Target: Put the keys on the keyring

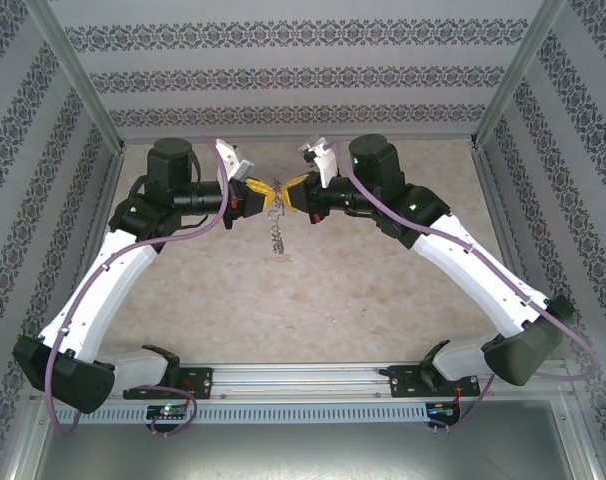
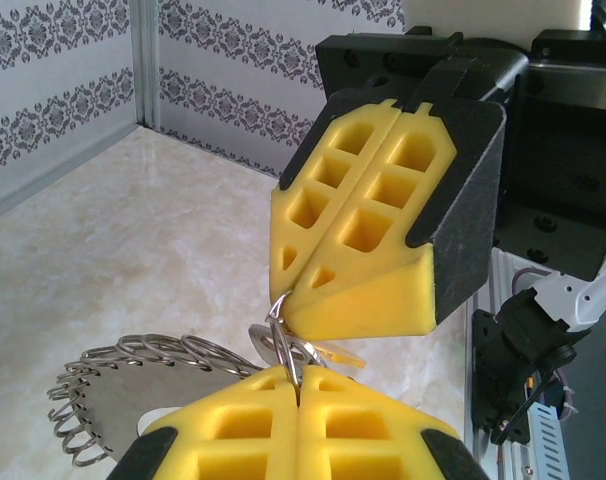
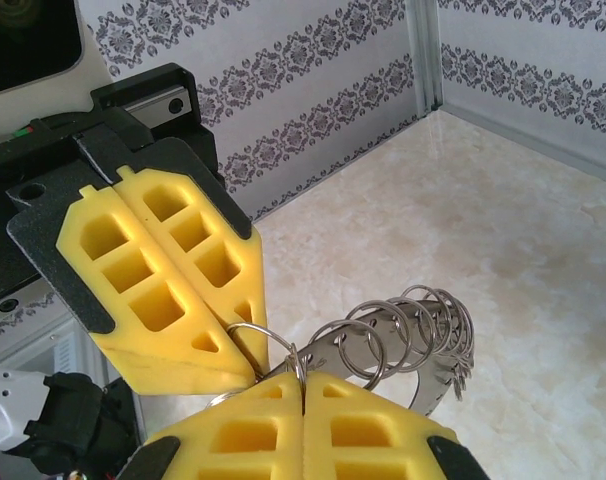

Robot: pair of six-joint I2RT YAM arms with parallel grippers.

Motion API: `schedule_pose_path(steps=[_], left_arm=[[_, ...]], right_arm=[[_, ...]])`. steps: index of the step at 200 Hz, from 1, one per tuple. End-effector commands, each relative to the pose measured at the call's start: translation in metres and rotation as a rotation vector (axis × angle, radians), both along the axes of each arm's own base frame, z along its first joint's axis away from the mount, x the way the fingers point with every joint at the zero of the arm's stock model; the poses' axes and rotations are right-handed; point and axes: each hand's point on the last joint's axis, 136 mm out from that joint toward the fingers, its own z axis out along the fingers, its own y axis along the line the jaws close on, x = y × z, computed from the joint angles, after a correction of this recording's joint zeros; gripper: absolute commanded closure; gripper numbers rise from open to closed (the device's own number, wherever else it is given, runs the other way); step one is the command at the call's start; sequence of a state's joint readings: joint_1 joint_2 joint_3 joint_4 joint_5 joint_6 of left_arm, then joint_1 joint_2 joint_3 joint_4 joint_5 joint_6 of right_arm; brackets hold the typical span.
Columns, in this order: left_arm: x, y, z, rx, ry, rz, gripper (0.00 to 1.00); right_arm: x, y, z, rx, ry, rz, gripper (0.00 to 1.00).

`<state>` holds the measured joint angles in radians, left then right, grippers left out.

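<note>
Left gripper (image 2: 298,385) and right gripper (image 3: 303,385), both clamped tight, pinch the keyring (image 2: 168,352).

no text, label or number can be read anywhere.

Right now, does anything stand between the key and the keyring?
Nothing visible does. A yellow-orange sliver, probably the key, sits beside the keyring, where the left arm's fingers and the right arm's fingers meet.
</note>
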<state>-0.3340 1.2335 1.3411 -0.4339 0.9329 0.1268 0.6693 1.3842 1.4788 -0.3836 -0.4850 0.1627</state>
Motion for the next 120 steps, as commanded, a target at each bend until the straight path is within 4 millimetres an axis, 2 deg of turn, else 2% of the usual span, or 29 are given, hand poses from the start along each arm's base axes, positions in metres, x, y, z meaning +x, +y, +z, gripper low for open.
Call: schedule_pose_path(steps=[1, 120], left_arm=[[-0.0147, -0.007, 0.0233, -0.054, -0.079, -0.077, 1.0], [-0.0152, -0.0036, 0.0229, -0.045, -0.101, -0.053, 1.0]], right_arm=[[0.0184, -0.0071, -0.0084, -0.009, 0.029, -0.077, 1.0], [0.0245, -0.0094, -0.0165, 0.02, 0.177, -0.088, 1.0]])
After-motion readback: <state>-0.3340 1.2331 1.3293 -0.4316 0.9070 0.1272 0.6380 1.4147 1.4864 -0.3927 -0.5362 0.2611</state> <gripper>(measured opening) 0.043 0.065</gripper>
